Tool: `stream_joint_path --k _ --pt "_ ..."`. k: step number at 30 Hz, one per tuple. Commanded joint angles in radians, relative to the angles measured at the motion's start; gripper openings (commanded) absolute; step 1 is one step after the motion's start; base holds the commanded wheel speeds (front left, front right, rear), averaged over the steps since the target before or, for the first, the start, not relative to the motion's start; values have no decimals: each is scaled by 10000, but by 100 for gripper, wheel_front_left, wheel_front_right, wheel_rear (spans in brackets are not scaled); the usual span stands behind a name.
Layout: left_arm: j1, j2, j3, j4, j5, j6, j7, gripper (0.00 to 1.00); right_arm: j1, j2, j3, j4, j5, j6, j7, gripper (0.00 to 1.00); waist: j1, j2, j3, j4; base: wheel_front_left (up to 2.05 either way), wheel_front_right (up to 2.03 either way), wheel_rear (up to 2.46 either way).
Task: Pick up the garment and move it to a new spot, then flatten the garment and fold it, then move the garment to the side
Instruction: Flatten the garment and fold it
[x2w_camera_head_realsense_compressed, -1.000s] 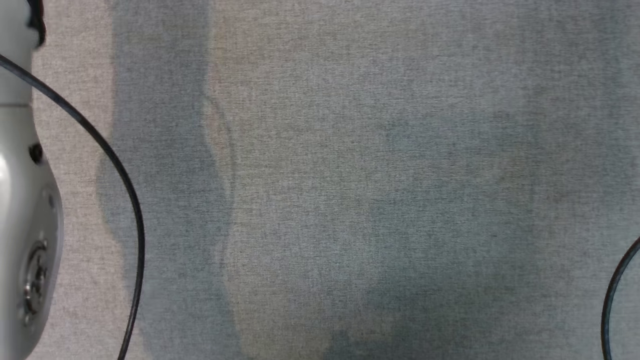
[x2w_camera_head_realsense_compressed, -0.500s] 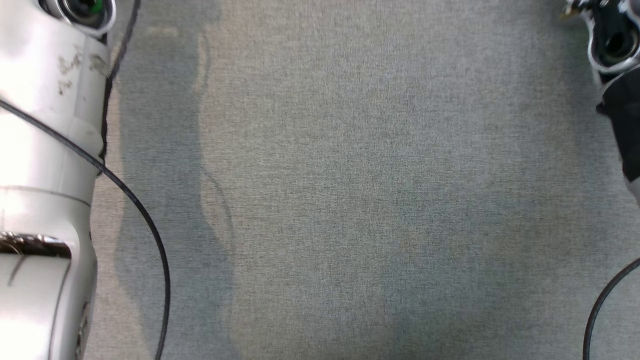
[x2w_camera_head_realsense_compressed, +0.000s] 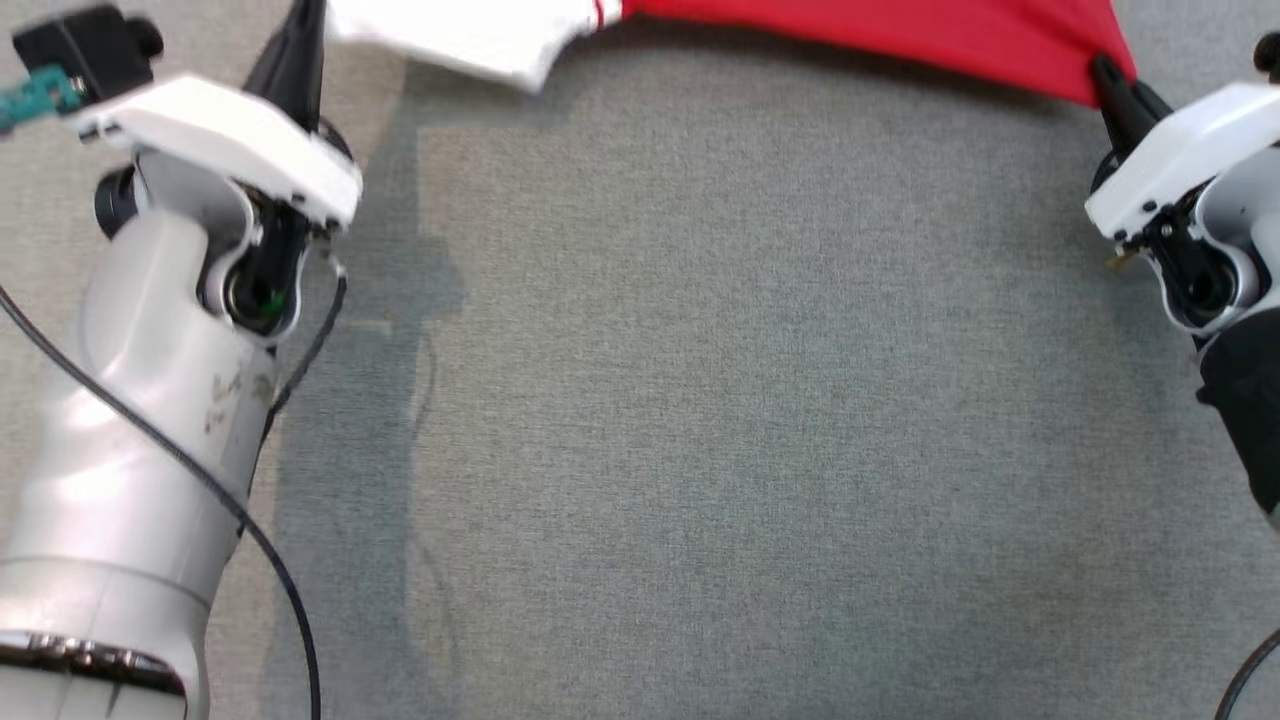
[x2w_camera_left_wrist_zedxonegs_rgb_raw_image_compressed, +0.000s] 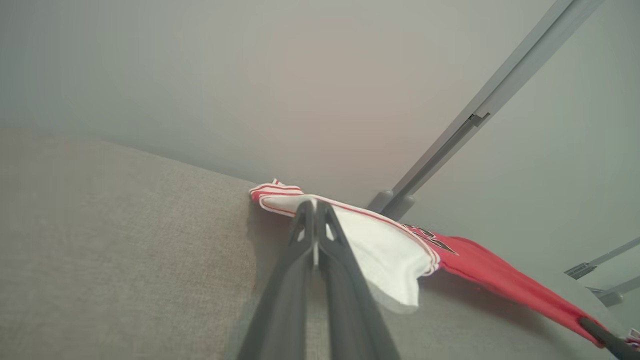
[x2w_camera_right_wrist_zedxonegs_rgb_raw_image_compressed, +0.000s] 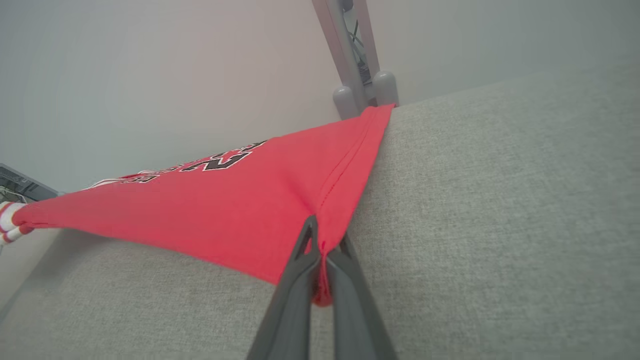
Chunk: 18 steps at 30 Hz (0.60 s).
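The garment (x2w_camera_head_realsense_compressed: 900, 30) is a red shirt with a white sleeve (x2w_camera_head_realsense_compressed: 460, 40) and black lettering. It hangs stretched along the top edge of the head view, just above the grey cloth table (x2w_camera_head_realsense_compressed: 700, 400). My left gripper (x2w_camera_head_realsense_compressed: 305, 30) is shut on the white sleeve (x2w_camera_left_wrist_zedxonegs_rgb_raw_image_compressed: 380, 245) near its red-striped cuff. My right gripper (x2w_camera_head_realsense_compressed: 1105, 75) is shut on the garment's red hem corner (x2w_camera_right_wrist_zedxonegs_rgb_raw_image_compressed: 330, 200), and a fold of cloth is pinched between its fingers (x2w_camera_right_wrist_zedxonegs_rgb_raw_image_compressed: 300, 270). The garment sags slightly between the two grippers.
A grey metal post (x2w_camera_right_wrist_zedxonegs_rgb_raw_image_compressed: 355, 75) stands at the table's far edge before a pale wall. Black cables run beside my left arm (x2w_camera_head_realsense_compressed: 140, 420) and at the lower right corner (x2w_camera_head_realsense_compressed: 1250, 680). The table surface stretches wide below the garment.
Both arms have come further down into the head view. The garment now shows at the top edge, stretched between the grippers. The whole picture may have shifted with the camera.
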Motion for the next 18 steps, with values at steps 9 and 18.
stream_joint_path --k 9,18 --pt "1707 759 -1050 -1026 -561 -4 649 0 1223 -250 372 101 781 -5 -285 0 0 0 -1131 79 0 0 0" --pt "3275 1443 -1619 -2050 -1156 -3 905 0 2122 -285 671 -201 1503 -5 -876 0 0 0 -1919 29 0 0 0"
